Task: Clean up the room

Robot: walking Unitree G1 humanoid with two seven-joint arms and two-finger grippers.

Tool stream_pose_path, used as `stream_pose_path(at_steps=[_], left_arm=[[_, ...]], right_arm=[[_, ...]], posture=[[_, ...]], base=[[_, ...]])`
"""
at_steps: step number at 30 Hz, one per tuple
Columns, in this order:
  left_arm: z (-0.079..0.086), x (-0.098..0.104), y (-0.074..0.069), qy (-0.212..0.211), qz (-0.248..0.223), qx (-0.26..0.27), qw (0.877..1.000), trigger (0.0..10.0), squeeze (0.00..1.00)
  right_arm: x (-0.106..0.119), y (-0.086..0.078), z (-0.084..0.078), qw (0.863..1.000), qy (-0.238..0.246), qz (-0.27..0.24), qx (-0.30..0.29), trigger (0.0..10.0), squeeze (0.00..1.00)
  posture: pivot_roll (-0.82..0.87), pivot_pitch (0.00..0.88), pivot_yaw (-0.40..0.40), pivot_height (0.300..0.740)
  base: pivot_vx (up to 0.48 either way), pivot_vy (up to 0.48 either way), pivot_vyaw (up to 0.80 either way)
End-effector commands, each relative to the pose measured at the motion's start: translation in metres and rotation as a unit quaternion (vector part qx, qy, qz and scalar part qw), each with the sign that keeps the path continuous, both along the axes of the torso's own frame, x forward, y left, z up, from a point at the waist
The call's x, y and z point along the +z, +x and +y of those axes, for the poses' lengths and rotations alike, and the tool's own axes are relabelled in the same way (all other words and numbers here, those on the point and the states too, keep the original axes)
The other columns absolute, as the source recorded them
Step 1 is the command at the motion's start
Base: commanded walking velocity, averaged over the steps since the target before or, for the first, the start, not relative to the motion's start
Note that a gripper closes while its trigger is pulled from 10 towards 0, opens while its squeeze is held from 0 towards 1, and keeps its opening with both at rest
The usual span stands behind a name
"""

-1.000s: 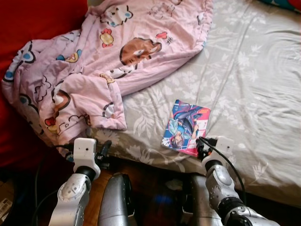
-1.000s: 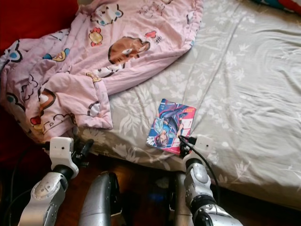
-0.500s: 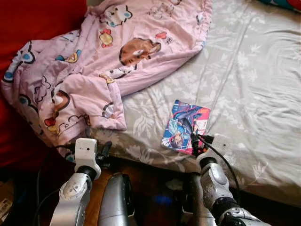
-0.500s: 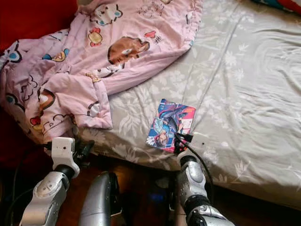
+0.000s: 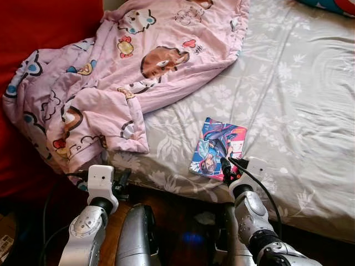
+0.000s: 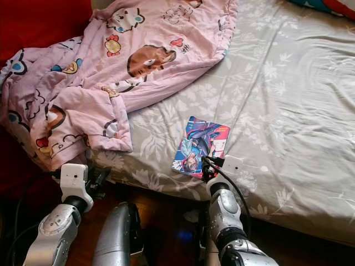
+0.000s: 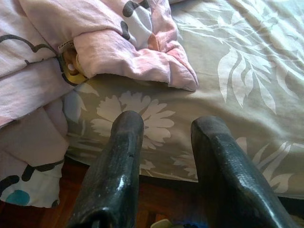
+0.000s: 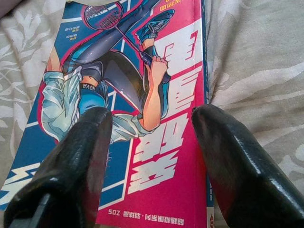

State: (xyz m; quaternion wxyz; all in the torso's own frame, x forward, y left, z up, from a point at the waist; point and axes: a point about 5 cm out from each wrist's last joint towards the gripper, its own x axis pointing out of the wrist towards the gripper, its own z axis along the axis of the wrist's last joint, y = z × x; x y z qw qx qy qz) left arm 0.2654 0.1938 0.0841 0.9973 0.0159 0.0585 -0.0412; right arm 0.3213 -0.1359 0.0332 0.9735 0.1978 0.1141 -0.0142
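Note:
A comic book [image 5: 217, 148] with a blue and pink cover lies flat on the grey floral bed sheet [image 5: 288, 94], near the bed's front edge. My right gripper [image 5: 226, 169] stands open at the book's near edge; in the right wrist view its fingers [image 8: 228, 156] straddle the cover [image 8: 142, 95] just above it. A pink cartoon-print blanket [image 5: 116, 83] is crumpled over the bed's left part and hangs off the edge. My left gripper [image 7: 164, 128] is open and holds nothing, low in front of the bed edge below the blanket's folded corner [image 7: 133, 52].
A red cloth [image 5: 44, 22] covers the area left of the bed. Dark wooden floor [image 5: 183, 216] shows below the bed edge between my arms. The right half of the sheet is bare.
My right gripper has moved forward and left along the bed edge, so its fingers now reach over the book's near edge. The left arm has hardly moved.

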Motion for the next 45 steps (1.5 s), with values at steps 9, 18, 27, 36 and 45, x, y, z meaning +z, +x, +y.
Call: stream_pose_path(at_steps=[9, 18, 27, 36, 45], left_arm=[[0.007, -0.008, -0.006, 0.009, 0.014, 0.007, 1.000, 10.0, 0.00], [0.009, -0.009, -0.009, 0.012, 0.015, 0.009, 1.000, 10.0, 0.00], [0.010, -0.010, -0.010, 0.014, 0.017, 0.009, 1.000, 10.0, 0.00], [0.008, -0.009, -0.009, 0.015, 0.015, 0.007, 1.000, 10.0, 0.00], [0.009, -0.009, -0.009, 0.014, 0.015, 0.008, 1.000, 10.0, 0.00]], right_arm=[[-0.018, -0.012, 0.003, 0.999, 0.010, 0.048, 0.007, 10.0, 0.00], [-0.018, -0.012, -0.002, 0.999, 0.004, 0.053, -0.001, 10.0, 0.00], [-0.016, -0.010, -0.002, 0.999, 0.006, 0.047, -0.006, 10.0, 0.00], [-0.010, -0.007, -0.004, 1.000, 0.007, 0.025, -0.011, 10.0, 0.00], [-0.010, -0.007, -0.005, 1.000, 0.006, 0.024, -0.015, 10.0, 0.00]], posture=[[0.10, 0.297, 0.059, 0.587], [0.11, 0.303, 0.060, 0.587], [0.11, 0.308, 0.062, 0.587], [0.11, 0.311, 0.063, 0.587], [0.11, 0.312, 0.061, 0.587]], base=[[0.000, 0.000, 0.00], [0.000, 0.000, 0.00], [0.000, 0.000, 0.00], [0.000, 0.000, 0.00], [0.000, 0.000, 0.00]])
